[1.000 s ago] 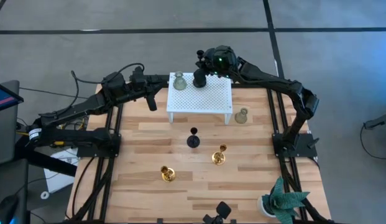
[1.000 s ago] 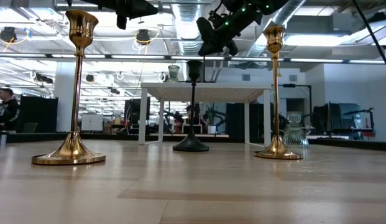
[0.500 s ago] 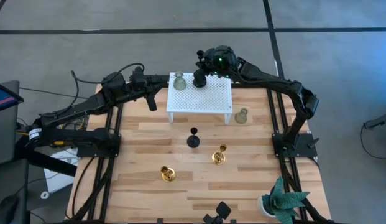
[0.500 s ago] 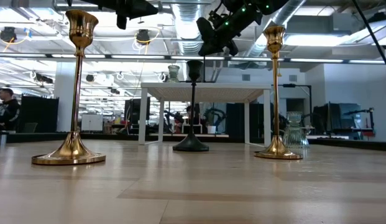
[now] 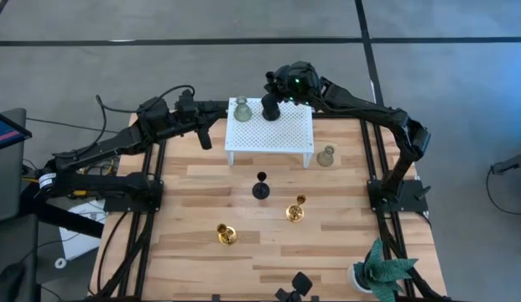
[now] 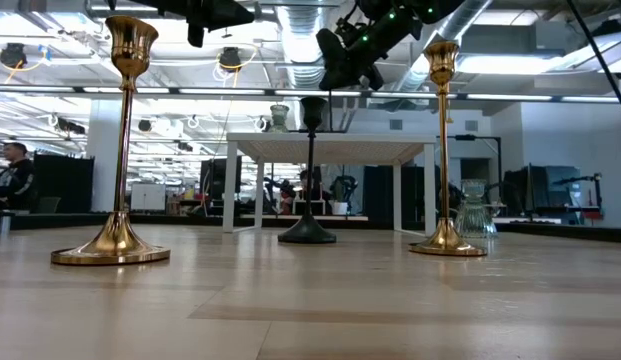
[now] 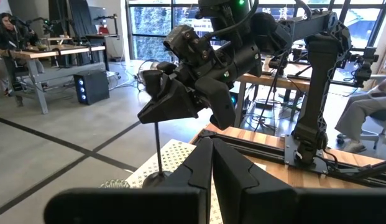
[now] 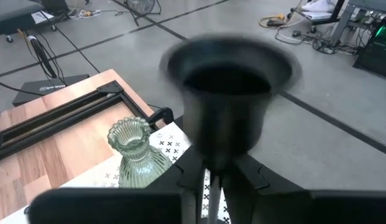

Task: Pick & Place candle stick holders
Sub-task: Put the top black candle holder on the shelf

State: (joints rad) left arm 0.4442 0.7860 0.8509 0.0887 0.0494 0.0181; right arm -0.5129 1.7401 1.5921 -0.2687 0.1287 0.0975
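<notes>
The right claw is letting go of the slim stem of a black candle stick holder with a cup-shaped top, its round base on the white perforated riser. Just beside it on the riser stands a pale green ribbed glass holder. Out on the wooden bench stand another green glass holder, a second black holder and two shiny gold holders. The left claw, fingers pressed together on nothing, hangs off the riser's left side.
</notes>
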